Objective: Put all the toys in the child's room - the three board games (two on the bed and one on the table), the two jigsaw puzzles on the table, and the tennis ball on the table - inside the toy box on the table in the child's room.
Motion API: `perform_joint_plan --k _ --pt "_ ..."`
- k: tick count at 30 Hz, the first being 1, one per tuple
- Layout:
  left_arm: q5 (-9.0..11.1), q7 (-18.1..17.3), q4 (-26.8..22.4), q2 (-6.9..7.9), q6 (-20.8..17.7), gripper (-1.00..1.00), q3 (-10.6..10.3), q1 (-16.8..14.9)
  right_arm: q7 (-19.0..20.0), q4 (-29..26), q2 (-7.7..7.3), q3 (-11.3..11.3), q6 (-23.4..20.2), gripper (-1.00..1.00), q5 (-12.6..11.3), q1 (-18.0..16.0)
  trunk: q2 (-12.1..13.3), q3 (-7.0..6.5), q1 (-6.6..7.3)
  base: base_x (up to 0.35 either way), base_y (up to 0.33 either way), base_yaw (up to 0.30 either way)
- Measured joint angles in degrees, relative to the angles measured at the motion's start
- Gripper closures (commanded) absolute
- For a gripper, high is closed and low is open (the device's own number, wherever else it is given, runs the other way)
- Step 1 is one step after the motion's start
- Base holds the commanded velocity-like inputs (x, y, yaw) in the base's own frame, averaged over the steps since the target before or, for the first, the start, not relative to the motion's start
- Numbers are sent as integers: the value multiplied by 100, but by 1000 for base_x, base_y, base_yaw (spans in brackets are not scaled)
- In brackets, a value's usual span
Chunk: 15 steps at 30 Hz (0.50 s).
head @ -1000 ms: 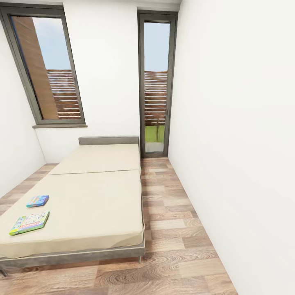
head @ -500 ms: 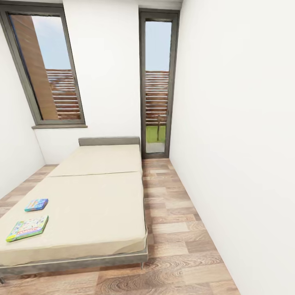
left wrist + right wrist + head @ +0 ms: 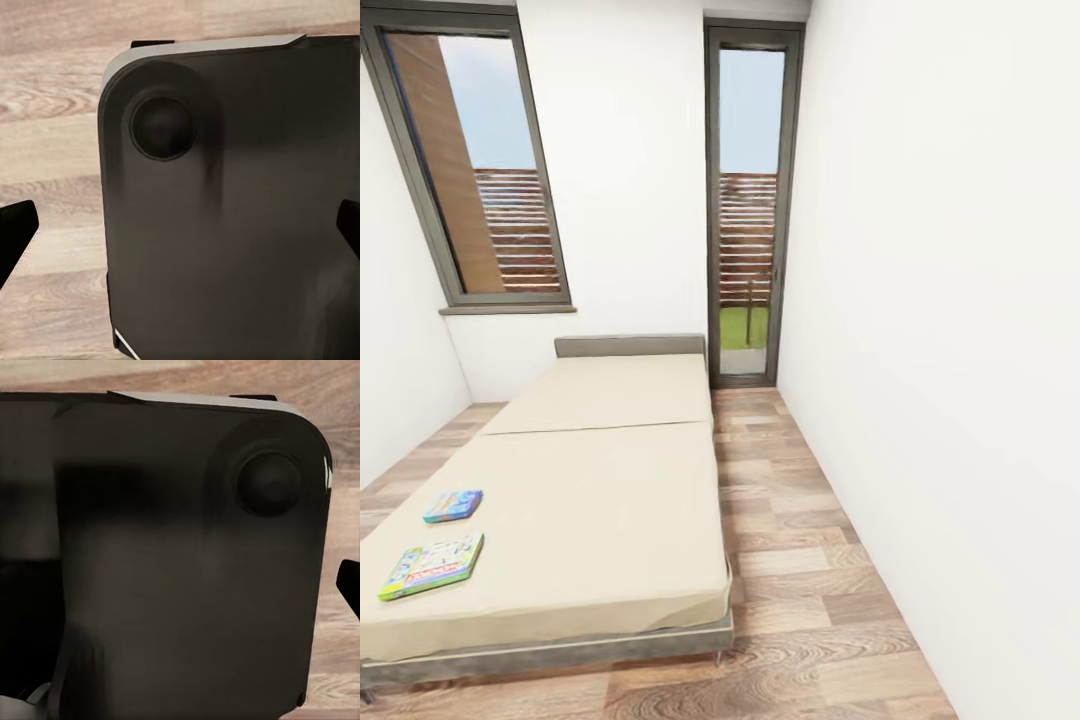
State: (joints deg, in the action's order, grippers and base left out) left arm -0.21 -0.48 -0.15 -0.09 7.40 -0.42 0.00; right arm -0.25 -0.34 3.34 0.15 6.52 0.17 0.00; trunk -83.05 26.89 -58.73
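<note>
Beige, the large plain mattress bed (image 3: 580, 500) carries 2 flat printed board games (image 3: 432, 565) near its left edge in the head view. Both wrist views show the dark robot base (image 3: 232, 210) over wood-plank floor (image 3: 52, 142); the left gripper's fingertips (image 3: 15, 232) are spread wide, the right gripper's state I cannot tell.

There is one bed (image 3: 590, 500) with one headboard (image 3: 630, 346). Two board games lie on it: one small blue box (image 3: 453, 506) and one larger green-edged box (image 3: 432, 566). The far wall has two windows, one wide (image 3: 475, 170), one narrow (image 3: 747, 200).
</note>
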Motion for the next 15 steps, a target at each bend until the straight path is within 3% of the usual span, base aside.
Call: perform_joint_plan --k 15 --pt "5 0 0 0 1 -100 10 0 -1 0 6 -6 0 -100 -2 0 0 0 0 2 266 0"
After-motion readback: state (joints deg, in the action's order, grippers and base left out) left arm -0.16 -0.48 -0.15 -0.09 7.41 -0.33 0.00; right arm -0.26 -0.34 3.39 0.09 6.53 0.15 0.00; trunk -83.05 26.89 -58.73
